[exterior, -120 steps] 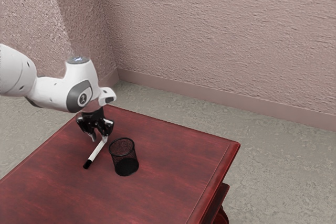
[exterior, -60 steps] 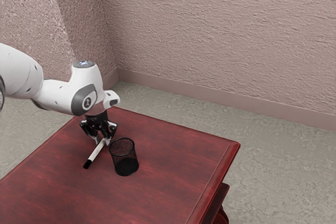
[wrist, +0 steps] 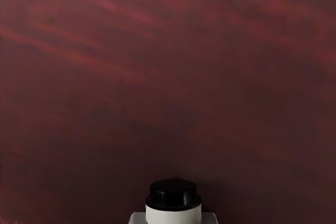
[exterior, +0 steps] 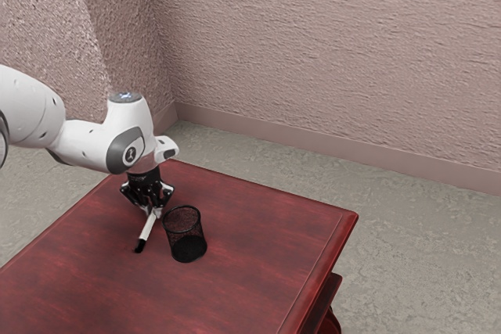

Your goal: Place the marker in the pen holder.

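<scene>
A white robot arm [exterior: 86,140] reaches in from the exterior view's left over a dark red wooden table [exterior: 250,271]; its black two-finger gripper [exterior: 153,213] points down, its fingers closed on one end of a white marker [exterior: 147,228]. The marker slants down from the grip to a black tip [exterior: 139,246], low over the wood; whether that tip touches the tabletop is hard to tell. Just beside it, toward the exterior view's right, stands a black mesh pen holder [exterior: 185,232], upright and open at the top; the marker is outside it.

The step in hand looks to be the grasp, at the point of turning into a lift; the next move calls for raising the marker clear of the rim, bringing it more upright, then carrying it across above the opening; a low sideways swing could knock the holder.

The exterior view gives the pen holder, the marker's slant and its far tip; the wrist view gives a close look at the gripped end, a stepped black cap [wrist: 173,195] on the white barrel, with pale fingertip edges [wrist: 210,218] at both sides, against reddish wood grain.
</scene>
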Controlling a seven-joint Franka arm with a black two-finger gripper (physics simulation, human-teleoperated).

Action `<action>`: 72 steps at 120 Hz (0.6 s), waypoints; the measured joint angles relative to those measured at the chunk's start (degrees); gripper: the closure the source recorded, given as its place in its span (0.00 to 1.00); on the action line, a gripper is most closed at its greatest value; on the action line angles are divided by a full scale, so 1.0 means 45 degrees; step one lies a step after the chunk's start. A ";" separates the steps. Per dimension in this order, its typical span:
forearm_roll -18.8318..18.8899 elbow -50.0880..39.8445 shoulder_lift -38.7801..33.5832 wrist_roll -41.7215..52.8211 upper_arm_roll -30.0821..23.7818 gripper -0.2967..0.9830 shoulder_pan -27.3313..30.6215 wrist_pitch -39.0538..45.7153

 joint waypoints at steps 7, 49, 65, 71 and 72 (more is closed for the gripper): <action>0.0042 0.0003 -0.0131 -0.0059 0.0002 0.80 -0.0010 -0.0001; 0.0258 -0.0185 -0.3804 -0.0348 0.0009 0.84 -0.0973 -0.1624; 0.0292 -0.0174 -0.4785 -0.0406 0.0010 0.85 -0.1599 -0.2285; 0.0296 -0.0163 -0.4970 -0.0424 0.0001 0.85 -0.1819 -0.2467; 0.0299 -0.0161 -0.4999 -0.0428 -0.0027 0.85 -0.1830 -0.2495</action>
